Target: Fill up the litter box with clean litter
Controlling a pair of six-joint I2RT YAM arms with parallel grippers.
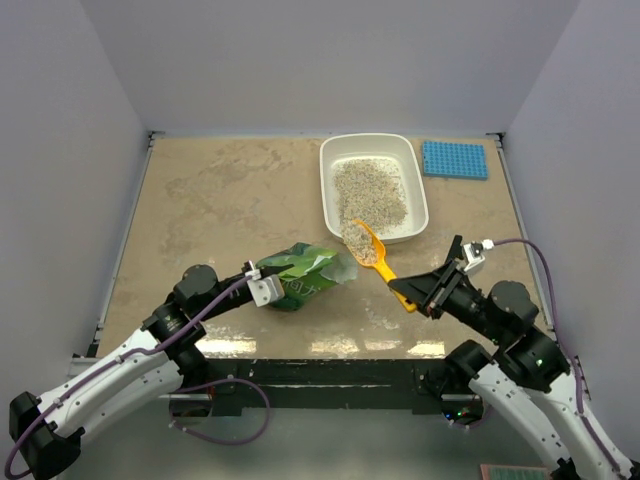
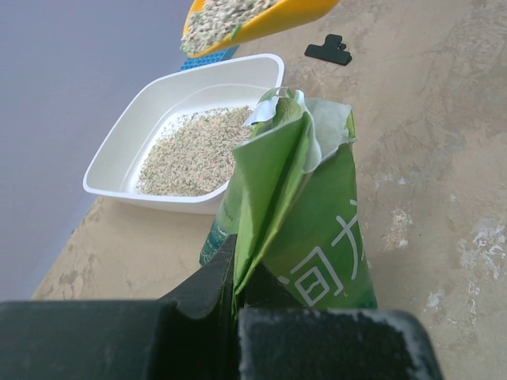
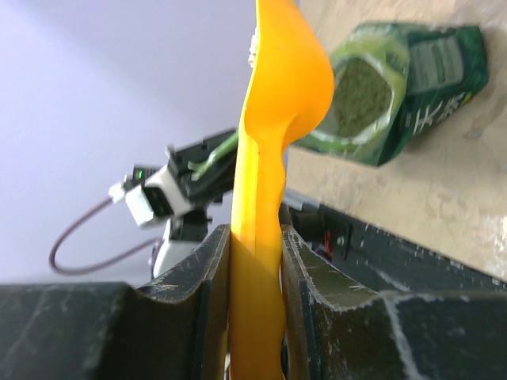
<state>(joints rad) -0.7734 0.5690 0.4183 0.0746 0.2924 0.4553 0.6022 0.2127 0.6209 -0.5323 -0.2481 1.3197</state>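
Loaded scoop (image 1: 371,249) near litter box (image 1: 325,190)
My right claw (image 1: 406,294) grips the scoop, my left claw (image 1: 270,284) the bag (image 1: 308,270).

Green bag (image 2: 321,229): large white characters (image 2: 329,265), Chinese in style, are printed on the side face. Folds and the frame edge cut them off, so they are only partly legible. In the right wrist view, a pale panel (image 3: 437,55) of fine print is too small to read.
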